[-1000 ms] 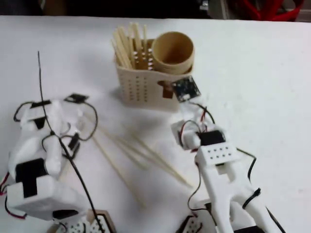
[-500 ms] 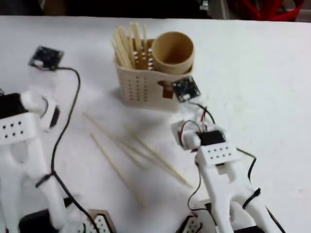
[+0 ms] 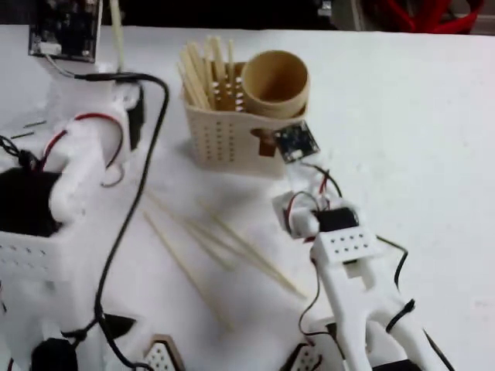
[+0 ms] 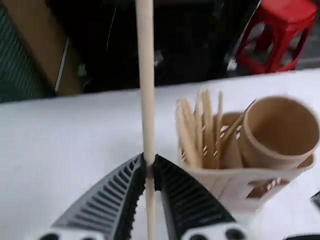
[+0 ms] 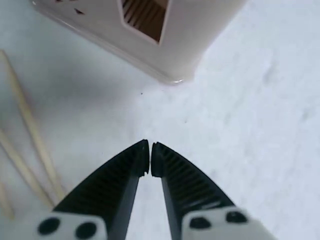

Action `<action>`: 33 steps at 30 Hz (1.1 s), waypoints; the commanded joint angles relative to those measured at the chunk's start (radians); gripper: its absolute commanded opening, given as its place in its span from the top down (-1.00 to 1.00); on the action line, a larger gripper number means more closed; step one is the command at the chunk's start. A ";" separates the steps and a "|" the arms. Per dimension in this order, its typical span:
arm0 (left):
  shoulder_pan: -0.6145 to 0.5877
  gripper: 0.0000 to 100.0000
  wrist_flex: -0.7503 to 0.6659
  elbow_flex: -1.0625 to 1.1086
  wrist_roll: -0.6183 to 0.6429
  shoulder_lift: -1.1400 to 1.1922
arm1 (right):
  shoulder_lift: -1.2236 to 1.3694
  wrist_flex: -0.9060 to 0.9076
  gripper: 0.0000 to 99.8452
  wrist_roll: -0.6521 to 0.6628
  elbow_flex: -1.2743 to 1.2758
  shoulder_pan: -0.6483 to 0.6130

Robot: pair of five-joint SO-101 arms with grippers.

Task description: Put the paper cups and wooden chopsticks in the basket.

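L gripper [image 4: 148,165]: fingers are clamped on a single chopstick [image 4: 145,75], which is held upright w/ most of its length above the fingertips. In the high view this arm is seen at the table's far-left side, off to one side of the basket [image 3: 224,135] & not touching it. In the L wrist view the basket is seen beyond the held stick, apart from it. A paper cup [image 3: 275,81] is seated in the basket, tilted, beside a bundle of chopsticks [image 3: 203,69] stood on end in it. R gripper [image 5: 150,157]: fingers are pressed together w/ nothing between them, just over the white table [image 5: 250,100], near the basket's lower corner. Loose chopsticks [image 3: 224,243] are seen lying flat on the table betw. the two arms, in front of the basket.
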 commanded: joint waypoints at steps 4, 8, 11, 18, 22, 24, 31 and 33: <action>0.113 0.96 -0.374 0.057 0.118 -0.030 | -0.033 -0.013 0.96 0.000 -0.006 0.008; 0.142 0.96 -0.617 0.209 0.120 -0.030 | -0.033 -0.013 0.96 0.000 -0.006 0.008; 0.145 0.96 -0.813 0.338 0.118 -0.028 | -0.033 -0.013 0.96 0.002 -0.006 0.008; 0.145 0.95 -1.094 0.598 0.068 -0.021 | -0.033 -0.013 0.96 0.002 -0.006 0.008; 0.137 0.95 -1.114 0.643 0.058 0.045 | -0.033 -0.013 0.96 0.002 -0.006 0.008; 0.136 0.95 -1.108 0.641 0.057 0.090 | -0.033 -0.013 0.96 0.002 -0.006 0.008; 0.145 0.78 -1.053 0.640 0.060 0.133 | -0.033 -0.013 0.96 0.002 -0.006 0.008; 0.147 0.69 -1.007 0.631 0.060 0.133 | -0.033 -0.013 0.96 0.002 -0.006 0.008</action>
